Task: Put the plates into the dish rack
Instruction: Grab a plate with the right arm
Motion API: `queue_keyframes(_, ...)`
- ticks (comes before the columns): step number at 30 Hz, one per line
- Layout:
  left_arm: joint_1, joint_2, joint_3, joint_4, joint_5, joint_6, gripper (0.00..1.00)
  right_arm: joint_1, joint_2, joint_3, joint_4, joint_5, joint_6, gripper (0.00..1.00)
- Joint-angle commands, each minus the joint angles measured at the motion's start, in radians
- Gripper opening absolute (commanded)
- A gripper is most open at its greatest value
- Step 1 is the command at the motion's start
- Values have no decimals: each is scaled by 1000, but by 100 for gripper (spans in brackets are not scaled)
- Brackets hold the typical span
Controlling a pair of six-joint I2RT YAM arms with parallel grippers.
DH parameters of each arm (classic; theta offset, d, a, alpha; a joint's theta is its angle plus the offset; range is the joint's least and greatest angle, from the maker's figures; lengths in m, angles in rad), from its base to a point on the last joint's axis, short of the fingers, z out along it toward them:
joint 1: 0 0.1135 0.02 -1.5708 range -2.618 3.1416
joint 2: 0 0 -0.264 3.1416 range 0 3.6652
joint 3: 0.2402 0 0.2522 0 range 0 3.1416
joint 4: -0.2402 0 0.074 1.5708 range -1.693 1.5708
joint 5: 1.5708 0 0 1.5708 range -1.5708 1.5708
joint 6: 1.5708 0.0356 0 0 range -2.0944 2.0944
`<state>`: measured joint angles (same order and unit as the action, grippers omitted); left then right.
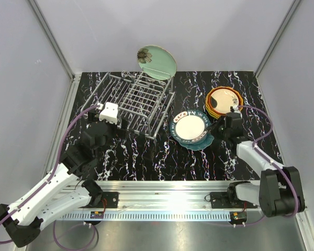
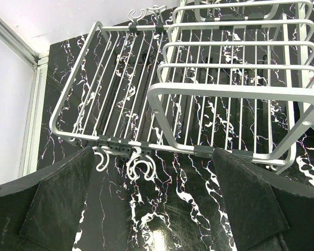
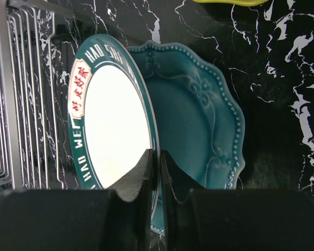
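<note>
The cream-centred plate [image 1: 190, 128] with a lettered green border is held tilted over a scalloped dark teal plate [image 1: 203, 144] right of the dish rack [image 1: 136, 99]. My right gripper [image 1: 215, 127] is shut on the cream-centred plate's right rim. In the right wrist view the gripper [image 3: 158, 157] pinches that rim, the plate [image 3: 112, 125] to its left and the teal plate [image 3: 199, 120] to its right. A mint green plate [image 1: 157, 61] stands in the back of the rack. My left gripper [image 2: 152, 172] hangs open and empty before the rack's near edge [image 2: 225, 94].
A stack of orange and red plates [image 1: 224, 100] sits at the back right, close behind my right wrist; its lime edge [image 3: 230, 1] shows at the top of the right wrist view. White hooks [image 2: 138, 167] hang from the rack's front bar. Walls enclose the marbled table.
</note>
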<state>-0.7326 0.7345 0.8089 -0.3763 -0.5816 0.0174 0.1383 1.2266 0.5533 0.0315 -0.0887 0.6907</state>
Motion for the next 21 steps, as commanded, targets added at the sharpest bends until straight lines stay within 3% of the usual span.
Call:
queue_keyframes(1, 4, -12, 41, 14, 6, -11, 99, -2, -82, 20, -24, 32, -42, 0)
queue_keyframes(21, 4, -6, 46, 4, 0, -10, 99, -2, -386, -27, -48, 24, -183, 0)
